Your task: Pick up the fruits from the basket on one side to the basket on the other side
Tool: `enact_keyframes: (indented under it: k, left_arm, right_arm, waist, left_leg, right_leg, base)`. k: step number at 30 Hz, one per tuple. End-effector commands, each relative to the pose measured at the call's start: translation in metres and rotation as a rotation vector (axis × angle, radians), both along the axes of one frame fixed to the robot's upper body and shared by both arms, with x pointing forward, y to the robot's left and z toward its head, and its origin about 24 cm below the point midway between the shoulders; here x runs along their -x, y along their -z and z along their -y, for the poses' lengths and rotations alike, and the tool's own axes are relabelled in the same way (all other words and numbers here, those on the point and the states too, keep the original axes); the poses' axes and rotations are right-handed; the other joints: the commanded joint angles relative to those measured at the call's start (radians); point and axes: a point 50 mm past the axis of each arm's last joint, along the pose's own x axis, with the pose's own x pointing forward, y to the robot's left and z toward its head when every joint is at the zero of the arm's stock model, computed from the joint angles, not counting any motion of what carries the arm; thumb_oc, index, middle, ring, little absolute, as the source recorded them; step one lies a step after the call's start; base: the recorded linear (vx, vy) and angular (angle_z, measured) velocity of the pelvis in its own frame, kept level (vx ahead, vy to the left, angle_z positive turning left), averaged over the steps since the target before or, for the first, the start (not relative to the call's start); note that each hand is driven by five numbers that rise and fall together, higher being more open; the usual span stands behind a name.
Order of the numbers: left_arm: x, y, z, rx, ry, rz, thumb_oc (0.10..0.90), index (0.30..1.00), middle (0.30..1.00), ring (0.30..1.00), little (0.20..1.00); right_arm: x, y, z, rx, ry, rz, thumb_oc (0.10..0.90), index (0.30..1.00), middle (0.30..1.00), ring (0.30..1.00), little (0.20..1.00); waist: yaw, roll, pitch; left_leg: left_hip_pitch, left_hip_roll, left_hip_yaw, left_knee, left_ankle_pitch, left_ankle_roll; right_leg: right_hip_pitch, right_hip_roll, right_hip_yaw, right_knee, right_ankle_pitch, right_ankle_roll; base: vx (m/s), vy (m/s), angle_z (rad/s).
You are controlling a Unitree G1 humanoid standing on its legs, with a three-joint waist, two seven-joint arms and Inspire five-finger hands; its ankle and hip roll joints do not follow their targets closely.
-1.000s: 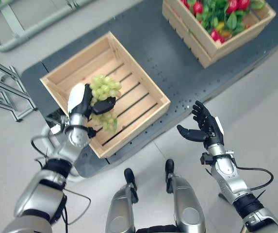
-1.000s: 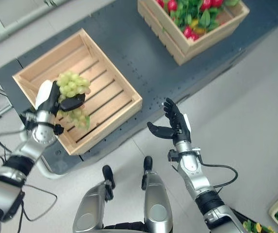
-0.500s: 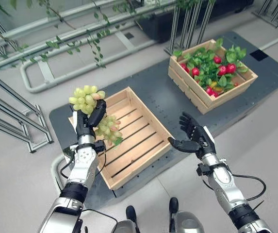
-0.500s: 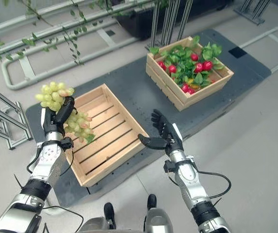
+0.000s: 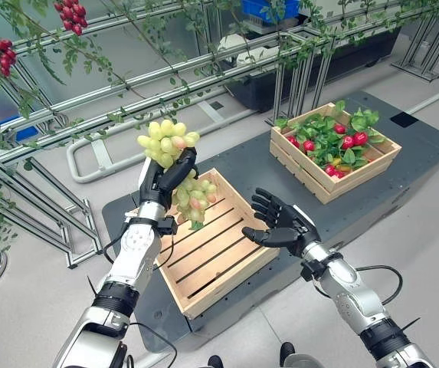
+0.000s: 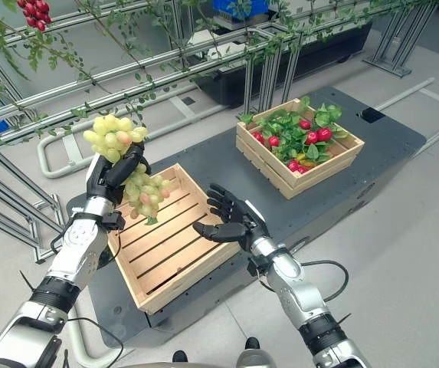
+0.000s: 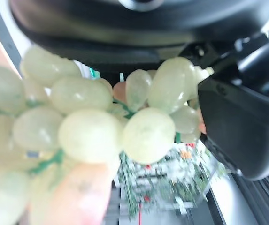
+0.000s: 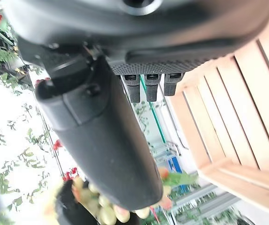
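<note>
A: Starting at the left, what has the left hand (image 5: 160, 175) got?

B: Its fingers are curled round a bunch of green grapes (image 5: 167, 139), held up in the air above the near crate (image 5: 204, 244). Part of the bunch stands over the fingers and part hangs below them, over the crate's far left corner. In the left wrist view the grapes (image 7: 92, 131) press right up against the palm (a few are pinkish).

A: And the crate under it?

B: Bare slats inside, nothing resting on them that I can see. It sits on a dark platform (image 5: 372, 192), its near corner close to the platform's front edge.

A: The right hand (image 5: 279, 227)?

B: Fingers spread and nearly straight, thumb out, holding nothing. It hovers over the near crate's right rim, palm turned toward the grapes, apart from them.

A: Room to move?

B: Open platform lies between the two crates. The far crate (image 5: 334, 153) at the right is packed with red fruit and green leaves up to its rim. Behind both run metal rails (image 5: 89, 96) with leafy vines.

A: Anything hard to make out?

B: The grape stem is hidden inside the fist, and the left arm covers the near crate's left rim.
</note>
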Motion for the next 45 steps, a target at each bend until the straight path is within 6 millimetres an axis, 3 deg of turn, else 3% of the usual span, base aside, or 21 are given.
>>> enact_keyframes:
  k: [1,16,22,38,45]
  left_arm:
    - [-0.012,-0.081,0.019,-0.095,0.161,0.352,0.4,0.3,0.3,0.3,0.3]
    - [-0.008,-0.084,0.059,-0.172,0.447,0.354,0.4,0.3,0.3,0.3,0.3]
    - [-0.006,-0.082,0.067,-0.196,0.48,0.338,0.4,0.3,0.3,0.3,0.3]
    - [0.0,-0.063,0.095,-0.145,0.639,0.251,0.4,0.3,0.3,0.3,0.3]
    - [-0.005,-0.048,0.09,-0.154,0.603,0.181,0.4,0.3,0.3,0.3,0.3]
  right_arm:
    - [-0.014,-0.043,-0.031,-0.103,-0.11,0.177,0.8,0.9,0.9,0.9,0.9]
    - [-0.019,-0.047,-0.062,-0.276,-0.169,0.077,0.8,0.9,0.9,0.9,0.9]
    - [-0.02,-0.053,-0.071,-0.318,-0.154,0.08,0.8,0.9,0.9,0.9,0.9]
    - [-0.016,-0.063,-0.094,-0.524,-0.262,0.054,0.8,0.9,0.9,0.9,0.9]
    - [-0.015,-0.076,-0.095,-0.64,-0.292,0.112,0.8,0.9,0.9,0.9,0.9]
  waist:
    - [0.019,-0.018,-0.124]
    - [0.042,-0.027,-0.14]
    - [0.048,-0.028,-0.142]
    - [0.06,-0.036,-0.15]
    - [0.062,-0.036,-0.152]
  left_leg:
    - [-0.017,-0.031,0.001,0.002,-0.055,0.003]
    - [-0.002,-0.026,-0.013,0.002,-0.065,0.007]
    - [0.0,-0.027,-0.021,0.002,-0.067,0.009]
    - [0.004,-0.022,-0.03,0.002,-0.07,0.013]
    - [0.006,-0.021,-0.032,0.002,-0.072,0.016]
  right_leg:
    - [0.023,-0.017,-0.012,0.002,-0.052,-0.041]
    - [0.041,-0.013,-0.016,0.002,-0.058,-0.041]
    - [0.042,-0.012,-0.016,0.002,-0.059,-0.042]
    - [0.044,-0.011,-0.014,0.002,-0.06,-0.04]
    - [0.044,-0.011,-0.01,0.002,-0.06,-0.04]
  base:
    - [0.03,-0.05,0.0]
    - [0.01,-0.013,0.0]
    - [0.0,0.0,0.0]
    - [0.0,0.0,0.0]
    - [0.0,0.0,0.0]
